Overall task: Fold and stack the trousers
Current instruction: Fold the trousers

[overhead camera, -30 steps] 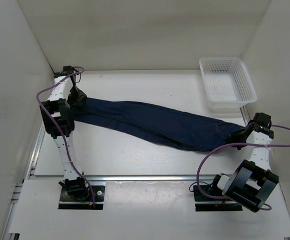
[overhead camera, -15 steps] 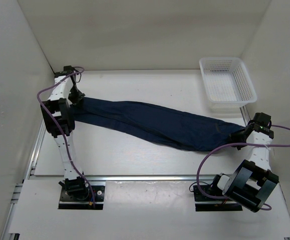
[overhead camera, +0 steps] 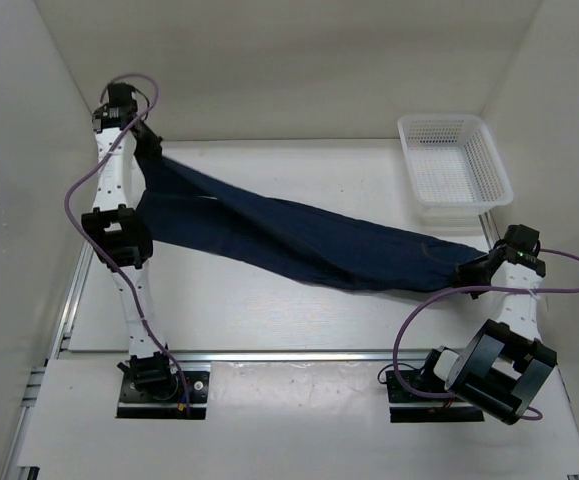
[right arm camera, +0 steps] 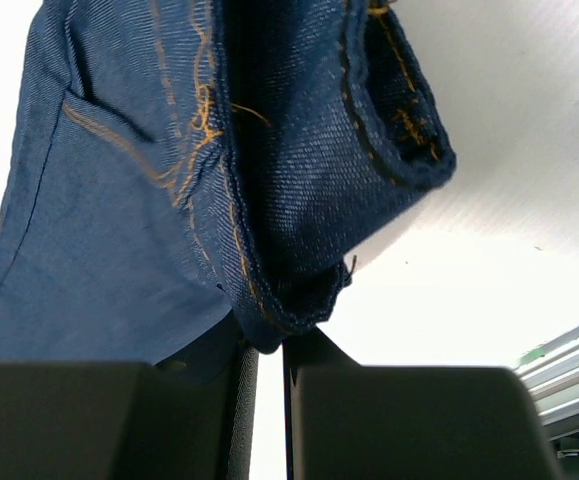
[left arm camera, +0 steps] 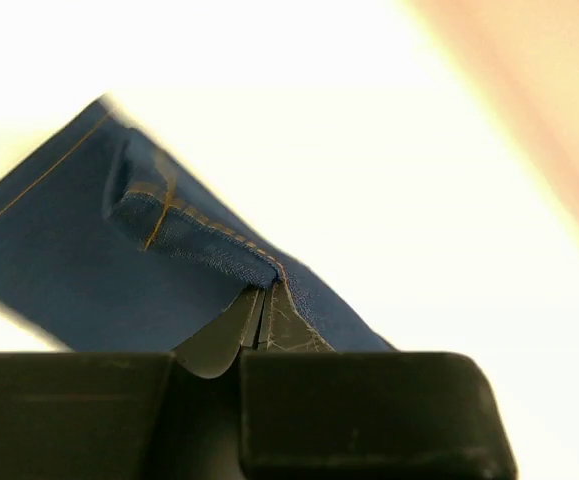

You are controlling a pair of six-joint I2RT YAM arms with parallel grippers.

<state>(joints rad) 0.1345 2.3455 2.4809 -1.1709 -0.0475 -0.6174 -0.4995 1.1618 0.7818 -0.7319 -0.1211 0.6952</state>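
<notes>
Left gripper (overhead camera: 152,152) sits high, clamped on a stitched hem of the trousers (overhead camera: 299,240), with the cloth pinched right at its fingertips. The step looks like a stretch-out before folding: keep both pinches firm, pull evenly so the denim goes flat, and avoid twisting the legs. The long axis runs gripper to gripper, far-left down to near-right, with the middle resting on the table (overhead camera: 269,310). Right gripper (overhead camera: 474,270) sits low, closed on the other end, orange-stitched seam bunched just above its tips. The basket (overhead camera: 454,160) lies just beyond it.
</notes>
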